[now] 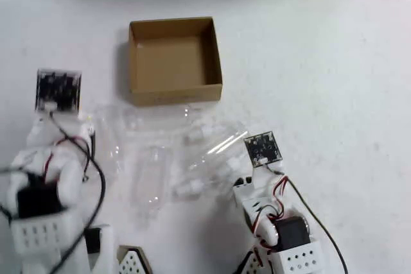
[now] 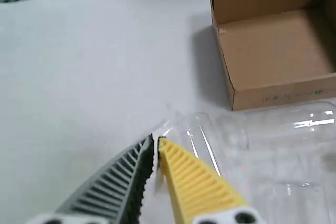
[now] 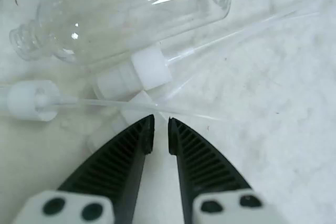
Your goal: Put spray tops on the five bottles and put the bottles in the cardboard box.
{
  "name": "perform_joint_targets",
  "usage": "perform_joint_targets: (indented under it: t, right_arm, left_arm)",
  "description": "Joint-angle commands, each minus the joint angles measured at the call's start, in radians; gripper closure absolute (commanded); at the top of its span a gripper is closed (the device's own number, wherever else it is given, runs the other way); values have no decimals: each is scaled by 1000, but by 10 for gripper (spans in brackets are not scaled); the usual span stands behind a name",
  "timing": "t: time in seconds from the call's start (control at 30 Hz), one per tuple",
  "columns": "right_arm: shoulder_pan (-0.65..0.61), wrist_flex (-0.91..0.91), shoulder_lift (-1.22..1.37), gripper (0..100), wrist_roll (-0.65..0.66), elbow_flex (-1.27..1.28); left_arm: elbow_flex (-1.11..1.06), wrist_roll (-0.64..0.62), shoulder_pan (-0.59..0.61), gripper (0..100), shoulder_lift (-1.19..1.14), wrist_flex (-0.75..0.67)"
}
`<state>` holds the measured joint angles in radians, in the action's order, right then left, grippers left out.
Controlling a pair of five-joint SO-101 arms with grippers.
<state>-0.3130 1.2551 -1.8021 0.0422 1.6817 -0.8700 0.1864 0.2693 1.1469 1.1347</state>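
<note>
several clear bottles (image 1: 151, 171) lie on their sides on the counter (image 1: 321, 62), just near of the open cardboard box (image 1: 176, 93).
by the right end effector (image 3: 160, 124) one uncapped bottle (image 3: 131, 19) lies diagonally, neck to the left, base far-right. a loose spray top (image 3: 149, 69) lies alongside, its tube pointing the way of the bottle's base. this end effector's fingers stand a slit apart, holding nothing. the left end effector (image 2: 156, 142) is closed and empty, its tips just beside a bottle's end.

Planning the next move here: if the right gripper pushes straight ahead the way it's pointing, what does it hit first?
Probably the thin tube of a spray top lying across just past the right gripper, then the white spray top. Depth is unclear.
</note>
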Motion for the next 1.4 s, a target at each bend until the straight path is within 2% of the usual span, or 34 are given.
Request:
perform_joint_targets:
  t: [0.0,0.17,0.23,0.63,0.93,1.2,1.37]
  right_arm:
    - [10,8,2,983,-2,9]
    - [10,8,2,983,-2,9]
    - [10,8,2,983,-2,9]
    - [28,8,2,983,0,9]
    - [68,8,2,983,0,9]
    - [68,8,2,983,0,9]
    - [70,8,2,983,0,9]
  left_arm:
    - [100,0,-4,933,-185,-38]
    - [104,-35,1,731,-334,-43]
    - [98,-86,4,705,-395,-106]
    - [126,-106,15,729,-792,-382]
    - [324,-107,16,727,-1072,-249]
    - [468,-115,42,727,-1302,-235]
    - [473,-107,33,731,-1326,-233]
